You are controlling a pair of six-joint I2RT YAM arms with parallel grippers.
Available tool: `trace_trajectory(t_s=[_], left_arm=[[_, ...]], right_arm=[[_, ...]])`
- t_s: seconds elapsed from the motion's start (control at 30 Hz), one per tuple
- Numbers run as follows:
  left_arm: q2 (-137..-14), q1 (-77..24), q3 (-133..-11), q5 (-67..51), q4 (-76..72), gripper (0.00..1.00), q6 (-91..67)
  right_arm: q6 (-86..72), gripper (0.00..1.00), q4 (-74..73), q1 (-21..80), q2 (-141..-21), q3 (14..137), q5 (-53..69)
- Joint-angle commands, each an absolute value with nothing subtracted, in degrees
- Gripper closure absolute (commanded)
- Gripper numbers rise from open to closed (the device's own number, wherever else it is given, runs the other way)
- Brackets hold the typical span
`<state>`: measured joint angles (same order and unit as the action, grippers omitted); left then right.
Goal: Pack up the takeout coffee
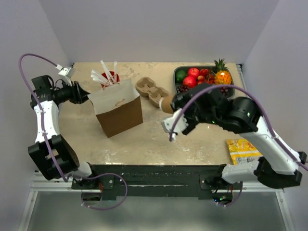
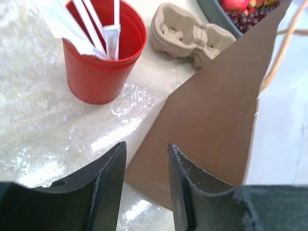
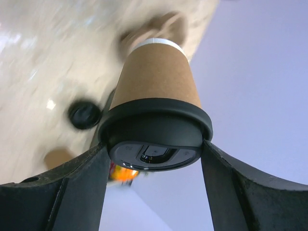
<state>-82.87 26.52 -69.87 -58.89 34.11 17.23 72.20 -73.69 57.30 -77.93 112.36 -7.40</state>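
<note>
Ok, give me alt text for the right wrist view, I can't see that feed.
The right tool grips the coffee by its black lid, lid toward the camera and the tan cup pointing away. Behind it the table is blurred, with a dark round thing too blurred to name.

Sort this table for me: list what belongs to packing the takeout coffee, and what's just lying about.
Job in hand: takeout coffee, gripped at its lid by the right gripper; brown paper bag, with the left gripper at its edge.

Lying about: red cup of wrapped straws; pulp cup carriers; fruit tray; yellow packet.
</note>
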Motion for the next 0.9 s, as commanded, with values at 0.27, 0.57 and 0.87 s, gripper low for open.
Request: trace_trajectory(t_s=[0.27, 0.57, 0.87], left_arm=[[-70.93, 26.89, -69.44, -59.41, 31.99, 0.54, 16.96], [-66.18, 26.89, -65.13, -59.24, 31.55, 0.53, 15.47], [-64.86, 26.89, -64.6, -58.18, 32.78, 0.53, 15.91]], right_arm=[[69.71, 0.93, -80.42, 57.13, -76.1, 87.09, -1.07], [60.21, 0.86, -80.42, 57.13, -82.96, 87.63, 2.28], [51.07, 0.83, -80.51, 57.13, -94.29, 87.89, 2.46]])
